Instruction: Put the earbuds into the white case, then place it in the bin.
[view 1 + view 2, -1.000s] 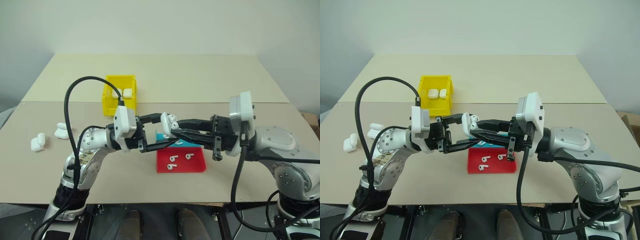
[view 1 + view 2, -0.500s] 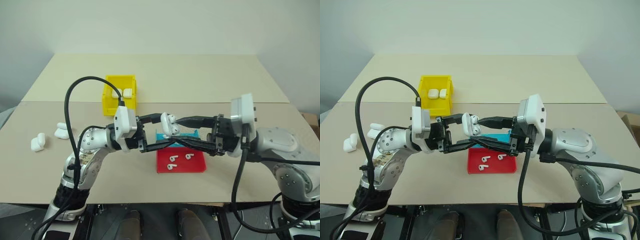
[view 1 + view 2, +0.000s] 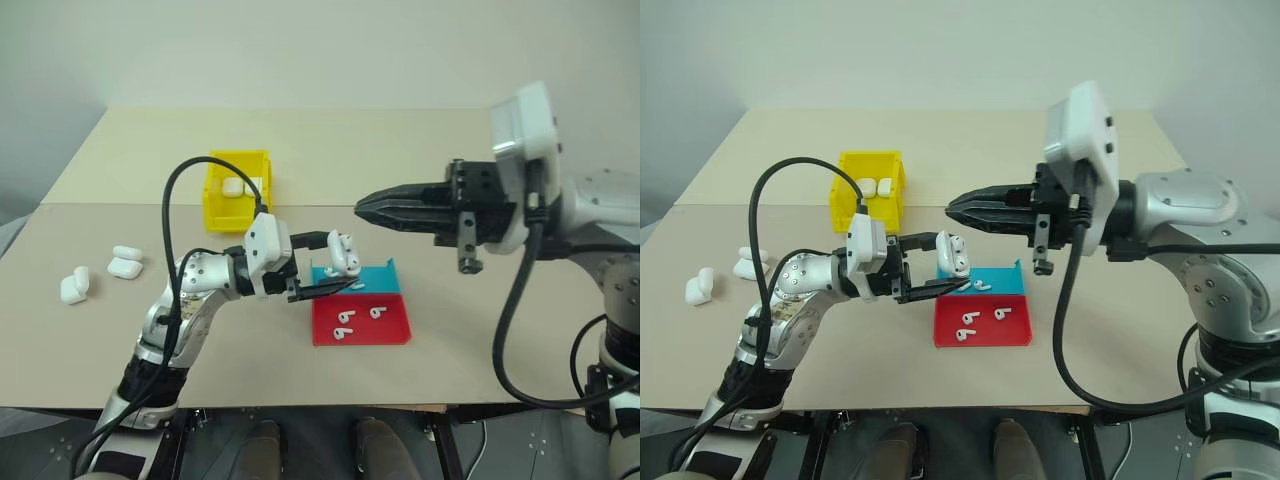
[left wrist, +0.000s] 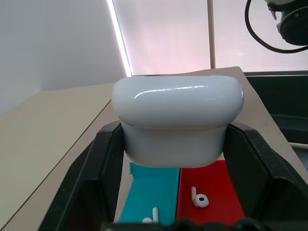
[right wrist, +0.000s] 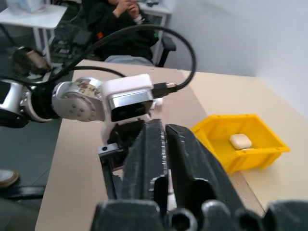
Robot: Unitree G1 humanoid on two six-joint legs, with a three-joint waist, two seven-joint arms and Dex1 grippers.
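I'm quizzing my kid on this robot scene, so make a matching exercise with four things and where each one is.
Things:
1. white case
2. bin
3. red tray
4. right pincer

Places or states:
A. holds three earbuds
B. shut, raised above the trays
C. clamped in the left pincer
D. two cases inside

Pairs: 1-C, 2-D, 3-A, 4-B

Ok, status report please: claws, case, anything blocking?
Left claw shut on white case. Right claw shut, empty, raised. Case above teal tray. Path to yellow bin clear.
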